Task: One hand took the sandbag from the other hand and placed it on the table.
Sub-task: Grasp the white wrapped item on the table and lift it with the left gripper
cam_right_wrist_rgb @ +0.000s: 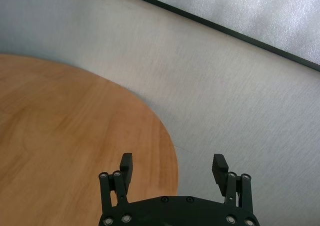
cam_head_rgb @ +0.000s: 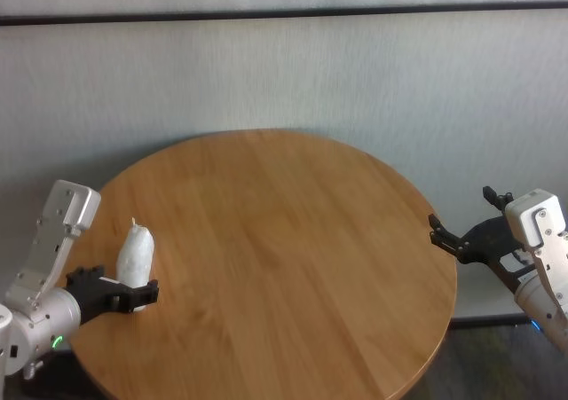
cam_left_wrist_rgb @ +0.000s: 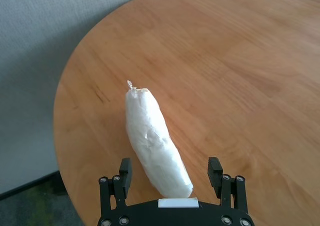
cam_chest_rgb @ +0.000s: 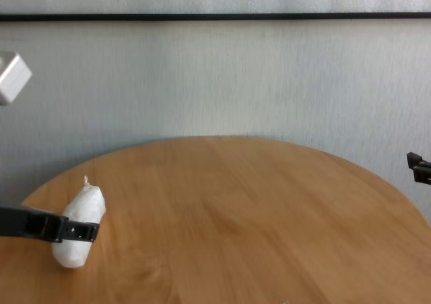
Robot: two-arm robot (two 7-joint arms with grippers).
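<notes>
The white, lumpy sandbag (cam_head_rgb: 136, 252) lies on the round wooden table (cam_head_rgb: 293, 240) near its left edge, twisted tip pointing away from the robot. My left gripper (cam_head_rgb: 122, 288), the one with the green ring, is open around the bag's near end. In the left wrist view the sandbag (cam_left_wrist_rgb: 154, 138) sits between the fingers (cam_left_wrist_rgb: 124, 167) with a gap on each side of it. My right gripper (cam_head_rgb: 461, 214), with the blue ring, hangs open and holds nothing just beyond the table's right edge. The right wrist view shows its fingers (cam_right_wrist_rgb: 126, 162) spread over the rim of the table (cam_right_wrist_rgb: 60, 126).
A pale wall with a dark horizontal strip (cam_head_rgb: 284, 14) runs behind the table. Grey floor (cam_left_wrist_rgb: 35, 201) shows below the table's left rim. Bare wood (cam_chest_rgb: 242, 216) stretches between the two grippers.
</notes>
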